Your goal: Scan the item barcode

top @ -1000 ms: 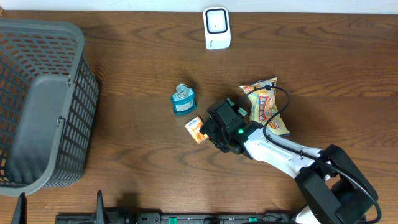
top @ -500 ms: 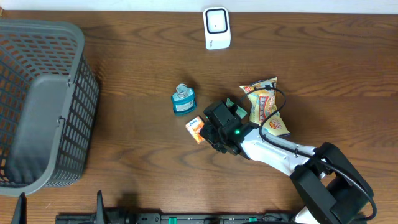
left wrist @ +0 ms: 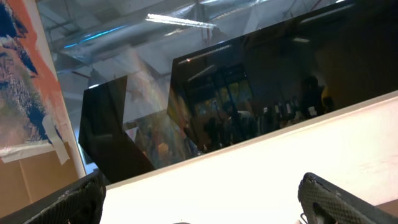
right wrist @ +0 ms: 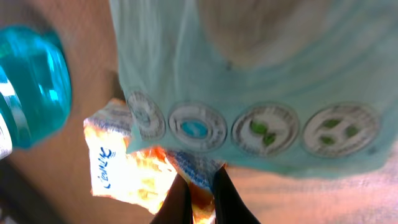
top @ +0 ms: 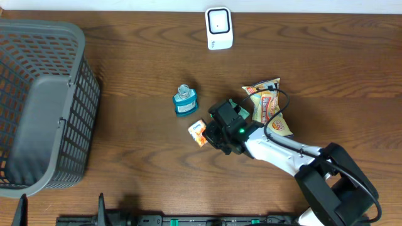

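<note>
L pincer (left wrist: 202,200) spread wide, idle. R pincer (top: 207,133) pressed shut, pinching orange sachet (top: 198,132) low on the surface (top: 138,157), just beside teal bottle (top: 185,101). Grab looks done. To go: lift, show barcode to white scanner (top: 219,28) at far edge. Sachet's blue script is too blurred to read.

- The overhead camera looks straight down from well above on the dark brown wooden worktop (top: 138,169). It takes in the grey plastic mesh basket (top: 85,119) at the left edge and the white box-shaped scanner (top: 219,28) at the far edge.
- The left wrist camera is tilted up, away from the worktop, and faces a far dark glass panel (left wrist: 261,87) and ceiling lights (left wrist: 180,22).
- The right wrist camera is very near to the worktop, close on the small orange and white sachet (right wrist: 124,177) and the teal plastic bottle (right wrist: 28,87).
- These two things are shared with the overhead view.
</note>
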`<state>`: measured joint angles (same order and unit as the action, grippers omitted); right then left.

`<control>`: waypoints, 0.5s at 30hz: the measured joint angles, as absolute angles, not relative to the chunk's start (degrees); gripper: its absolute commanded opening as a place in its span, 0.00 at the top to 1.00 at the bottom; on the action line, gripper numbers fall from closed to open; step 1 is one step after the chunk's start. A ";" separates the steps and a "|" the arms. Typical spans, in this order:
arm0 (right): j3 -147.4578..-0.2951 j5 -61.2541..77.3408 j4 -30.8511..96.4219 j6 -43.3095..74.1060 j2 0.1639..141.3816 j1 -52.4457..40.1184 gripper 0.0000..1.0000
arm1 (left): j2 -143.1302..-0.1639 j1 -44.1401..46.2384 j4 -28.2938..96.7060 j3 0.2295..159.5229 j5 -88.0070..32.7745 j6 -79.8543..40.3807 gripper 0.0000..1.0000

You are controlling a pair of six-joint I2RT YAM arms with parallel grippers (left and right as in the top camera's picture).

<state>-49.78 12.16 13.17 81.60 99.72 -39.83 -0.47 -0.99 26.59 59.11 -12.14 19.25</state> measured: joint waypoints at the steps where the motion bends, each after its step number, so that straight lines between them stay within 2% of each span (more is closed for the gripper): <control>1: -49.76 13.87 13.50 80.95 99.72 -39.31 0.99 | -0.47 -0.99 26.59 59.11 -12.14 19.27 0.01; 9: -49.32 42.96 21.02 67.61 98.32 -28.16 0.98 | -0.47 -0.95 26.65 59.11 -12.14 19.25 0.01; 15: -49.32 63.55 21.41 61.28 97.95 -25.65 0.98 | -0.47 -0.95 26.83 59.11 -12.14 19.25 0.01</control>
<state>-49.32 63.55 21.41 61.28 97.95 -25.65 -0.47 -0.95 26.83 59.11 -12.14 19.25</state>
